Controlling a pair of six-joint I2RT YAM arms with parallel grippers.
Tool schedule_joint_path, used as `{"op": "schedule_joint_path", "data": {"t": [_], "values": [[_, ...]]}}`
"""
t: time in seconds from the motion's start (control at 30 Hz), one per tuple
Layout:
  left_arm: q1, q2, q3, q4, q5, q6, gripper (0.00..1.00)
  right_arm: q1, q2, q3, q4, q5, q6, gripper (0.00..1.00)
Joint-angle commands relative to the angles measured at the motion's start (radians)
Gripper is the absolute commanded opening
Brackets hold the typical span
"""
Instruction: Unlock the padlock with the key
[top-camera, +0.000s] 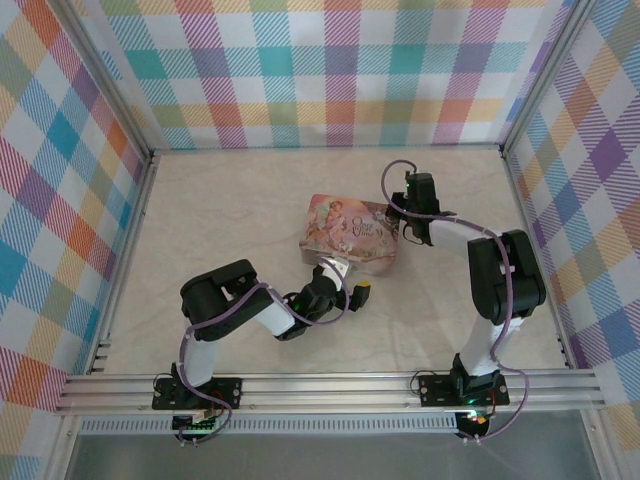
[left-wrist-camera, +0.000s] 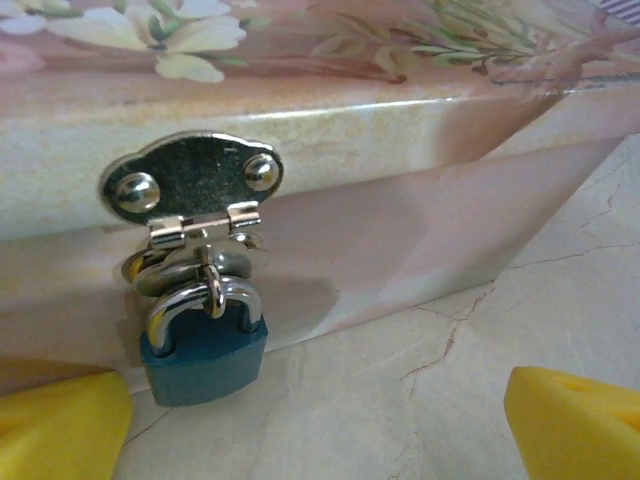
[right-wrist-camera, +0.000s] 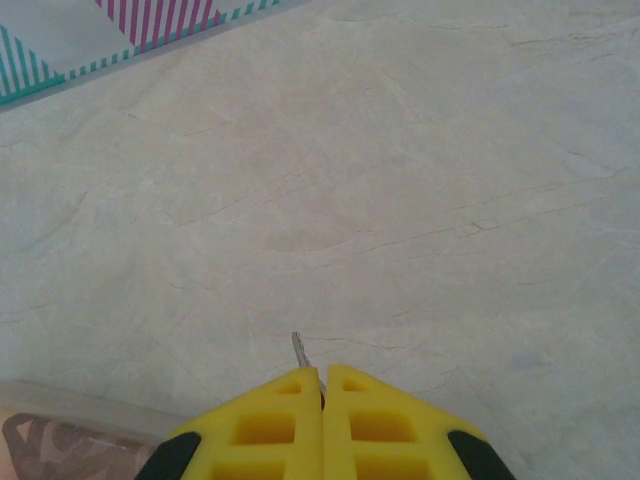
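Note:
The padlock (left-wrist-camera: 205, 352), with a blue body and shiny shackle, hangs from the metal hasp (left-wrist-camera: 190, 180) on the front wall of the pink tin (left-wrist-camera: 400, 230), its base near the tabletop. My left gripper (left-wrist-camera: 320, 435) is open in front of it, low over the table. The padlock sits just inside the left yellow fingertip (left-wrist-camera: 60, 425), with the other fingertip (left-wrist-camera: 575, 420) far to the right. From above, the left gripper (top-camera: 345, 283) is at the tin's (top-camera: 350, 232) near edge. My right gripper (right-wrist-camera: 323, 385) is shut on the key (right-wrist-camera: 299, 350), whose thin silvery tip pokes out ahead.
The right gripper (top-camera: 415, 225) hovers at the tin's right end, above bare marble tabletop (right-wrist-camera: 400, 180); a corner of the tin (right-wrist-camera: 60, 440) shows beside it. Checked walls (top-camera: 320, 70) enclose the table on three sides.

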Motion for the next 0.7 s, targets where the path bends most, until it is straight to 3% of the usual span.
{"op": "schedule_joint_path", "data": {"t": [0.0,0.2,0.67], "values": [[-0.004,-0.043,0.043,0.201,0.184,0.027,0.91,0.086,0.019,-0.06,-0.159,-0.157,0.029,0.0],[0.035,-0.074,-0.008,0.23,0.312,-0.038,0.8,0.085,0.008,-0.065,-0.156,-0.156,0.027,0.0],[0.163,-0.054,-0.029,0.354,0.488,-0.288,0.73,0.087,-0.01,-0.073,-0.16,-0.153,0.022,0.0]]}}
